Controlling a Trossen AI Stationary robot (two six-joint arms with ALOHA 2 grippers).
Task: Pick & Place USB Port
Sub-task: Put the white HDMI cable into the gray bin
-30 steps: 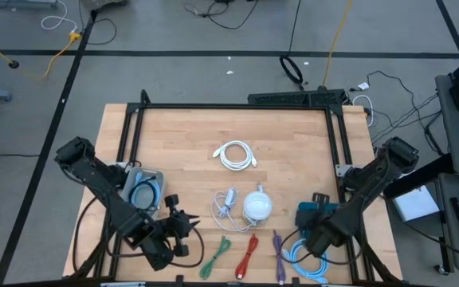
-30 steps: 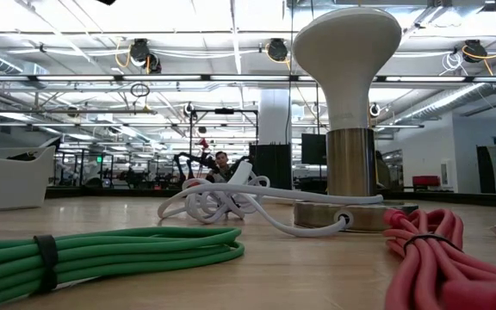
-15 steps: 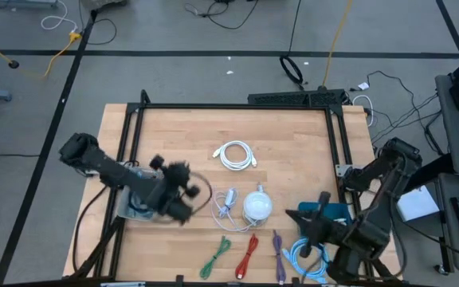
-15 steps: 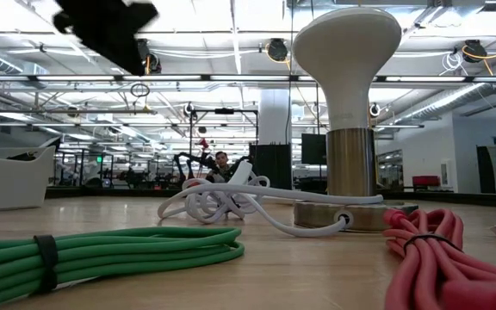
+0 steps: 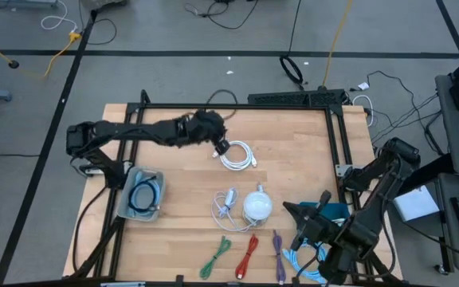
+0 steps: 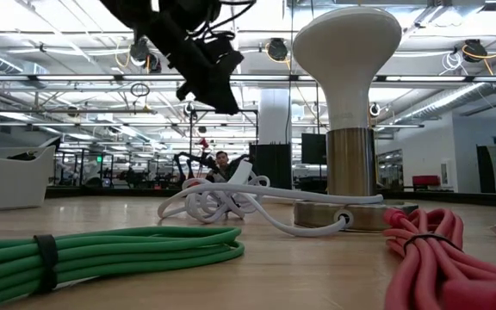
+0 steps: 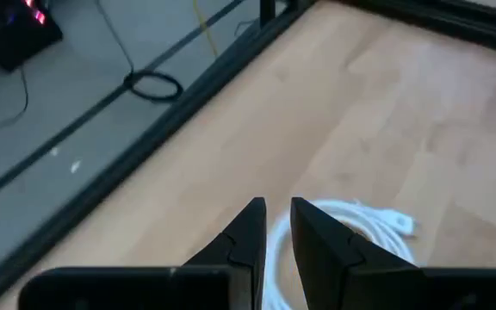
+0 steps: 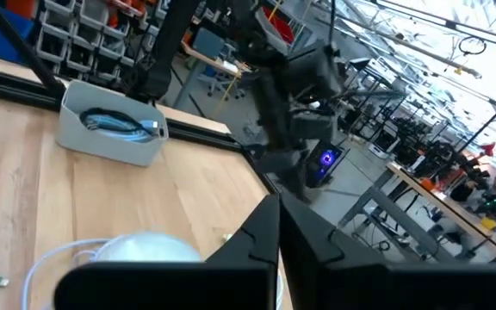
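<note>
**Above the white cable coil, the left end effector hovers with fingers nearly together**

From the high view we see the left end effector [image 5: 222,147] stretched across the wooden tabletop [image 5: 293,151], just beside the coiled white USB cable [image 5: 237,155] near the middle. Its wrist view adds what the overhead one cannot: the two dark tapered fingers [image 7: 246,232] stand almost pressed together, a thin gap between them, holding nothing, the coil partly hidden behind them. We see the right end effector [image 5: 292,212] near the front right corner; its wrist view shows the fingers meeting at a point, empty.

At tabletop height we get textures: a glossy white dome lamp [image 6: 346,52] on a brushed metal stem, a ribbed green cable bundle [image 6: 102,250] and a red one [image 6: 437,258], cut off at the edge. A grey bin [image 5: 140,194] holds a blue cable [image 5: 143,194].
</note>
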